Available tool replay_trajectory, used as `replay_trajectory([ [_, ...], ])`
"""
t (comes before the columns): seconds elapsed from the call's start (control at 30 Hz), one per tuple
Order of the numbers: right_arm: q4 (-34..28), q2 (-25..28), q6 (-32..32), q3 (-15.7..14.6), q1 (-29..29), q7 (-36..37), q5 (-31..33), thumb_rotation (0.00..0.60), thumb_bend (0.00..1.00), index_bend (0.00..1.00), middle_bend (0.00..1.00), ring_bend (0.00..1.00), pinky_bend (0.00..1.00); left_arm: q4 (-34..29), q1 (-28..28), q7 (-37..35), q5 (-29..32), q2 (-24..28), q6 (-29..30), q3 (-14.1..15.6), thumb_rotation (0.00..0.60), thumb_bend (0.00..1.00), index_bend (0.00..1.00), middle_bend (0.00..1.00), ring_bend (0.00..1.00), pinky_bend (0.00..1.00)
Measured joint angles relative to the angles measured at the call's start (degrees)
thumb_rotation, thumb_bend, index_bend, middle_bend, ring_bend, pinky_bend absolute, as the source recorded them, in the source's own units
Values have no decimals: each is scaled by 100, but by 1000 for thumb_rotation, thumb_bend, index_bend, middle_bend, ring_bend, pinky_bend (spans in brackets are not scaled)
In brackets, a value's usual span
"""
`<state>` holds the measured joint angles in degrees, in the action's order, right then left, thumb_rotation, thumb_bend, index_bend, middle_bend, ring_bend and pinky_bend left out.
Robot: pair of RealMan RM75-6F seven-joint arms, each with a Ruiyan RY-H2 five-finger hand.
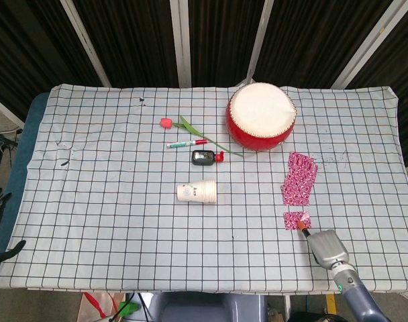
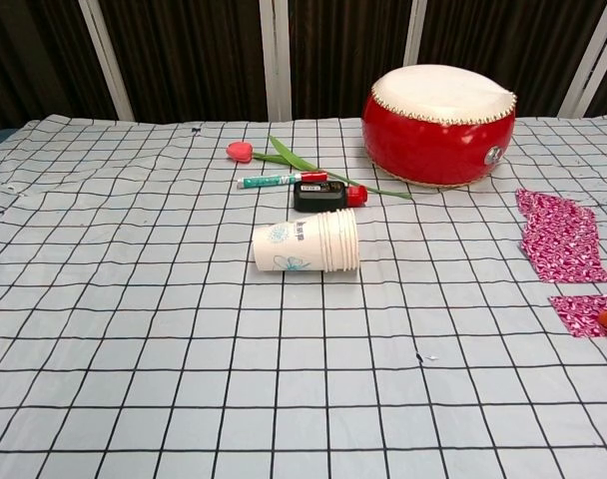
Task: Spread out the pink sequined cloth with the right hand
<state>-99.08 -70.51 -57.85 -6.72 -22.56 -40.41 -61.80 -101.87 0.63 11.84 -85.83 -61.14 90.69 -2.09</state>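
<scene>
The pink sequined cloth point(image 1: 298, 178) lies right of centre, in front of the red drum. A small pink flap of it point(image 1: 296, 219) sits apart on the near side, with a pale strip between the two parts; in the chest view the flap point(image 2: 581, 311) is at the right edge. My right hand point(image 1: 325, 247) is just in front of the flap near the table's front edge, its orange fingertip point(image 1: 302, 229) on the flap's near corner. The rest of its fingers are hidden under the grey hand. My left hand shows only at the left edge of the head view.
A red drum point(image 1: 261, 116) with a white skin stands at the back right. Mid-table lie a paper cup point(image 1: 198, 192) on its side, a black and red object point(image 1: 205, 157), a marker point(image 1: 185, 143) and an artificial tulip point(image 1: 166, 123). A checked tablecloth point(image 1: 110, 221) covers the table.
</scene>
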Motion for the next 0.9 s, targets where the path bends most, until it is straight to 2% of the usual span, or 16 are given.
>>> replay_trajectory([
  [0.23, -154, 95, -166, -107, 97, 20, -133, 600, 801, 86, 830, 808, 502, -1, 3, -3, 9, 1, 5, -2, 600, 247, 105, 0, 0, 19],
  [0.57, -334, 176, -402, 187, 28, 159, -229, 600, 801, 86, 830, 808, 502, -2, -11, 51, 16, -20, -20, 3, 600, 247, 105, 0, 0, 20],
  [0.9, -192, 151, -108, 476, -286, 32, 440, 600, 801, 87, 830, 811, 502, -7, -6, 96, -17, -49, 8, 10, 600, 247, 105, 0, 0, 19],
])
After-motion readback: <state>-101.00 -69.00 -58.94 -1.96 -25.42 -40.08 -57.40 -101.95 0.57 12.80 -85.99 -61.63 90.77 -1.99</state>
